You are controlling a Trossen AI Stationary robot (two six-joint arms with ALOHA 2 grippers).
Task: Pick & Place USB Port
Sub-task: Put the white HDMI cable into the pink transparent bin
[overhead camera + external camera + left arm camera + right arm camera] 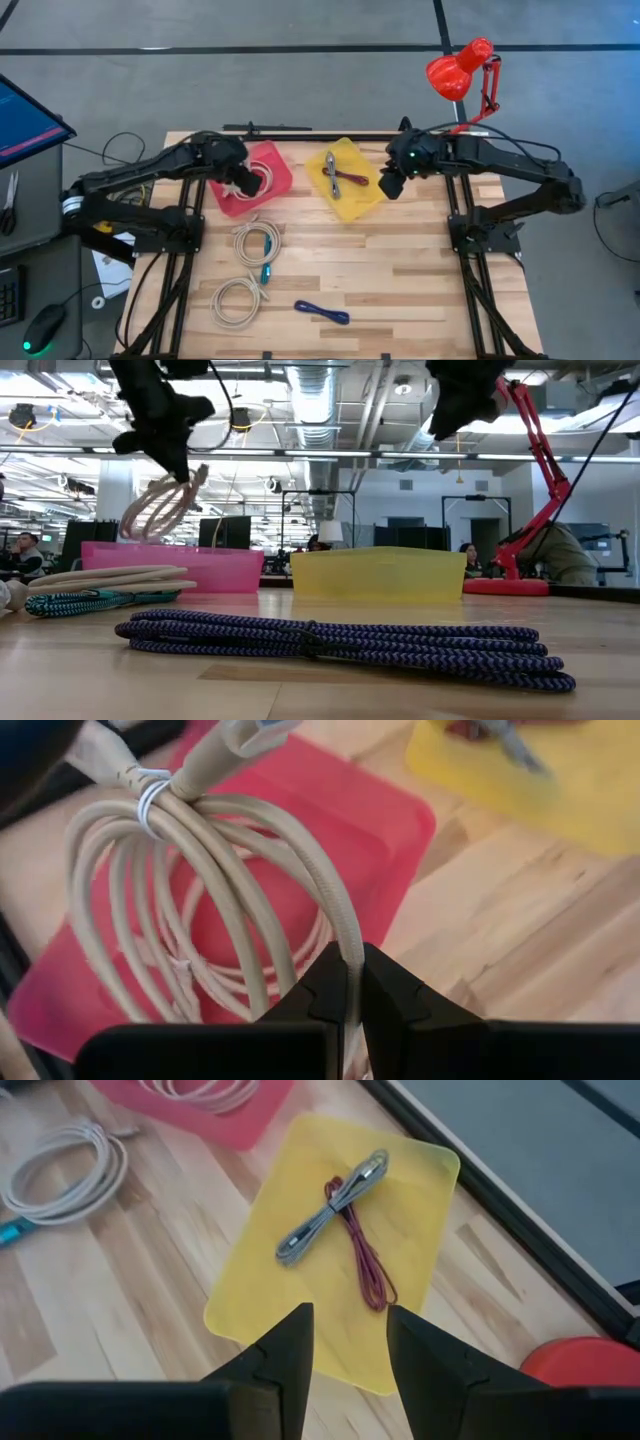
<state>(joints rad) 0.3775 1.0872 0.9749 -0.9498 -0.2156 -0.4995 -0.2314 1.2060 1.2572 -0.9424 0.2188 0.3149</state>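
So the left gripper (350, 995) is clamped shut on a coiled beige USB cable (200, 900), pinching one strand of the loop, and the coil hangs down from it right above the pink tray (275, 170). In the low view the bundle dangles clear of the tray's rim, not touching, loops hanging roughly vertical. The drop looks basically straight down: the tray sits directly under the coil, so I'd guess the thing to watch is the low end of the loop catching the near wall of the tray.

The right gripper (350, 1345) hovers above the yellow tray (420, 1170) with its fingers apart and nothing between them. A grey cable (330, 1215) and a dark red cable (365, 1260) lie crossed in that tray.

Still on the tabletop (400, 270): two more beige coils (255, 240), one with a teal braided cable beside it, closer to the left arm, and a blue braided cable (322, 312) near the front edge, about midway between the arms. Plenty of bare wood around all of them.
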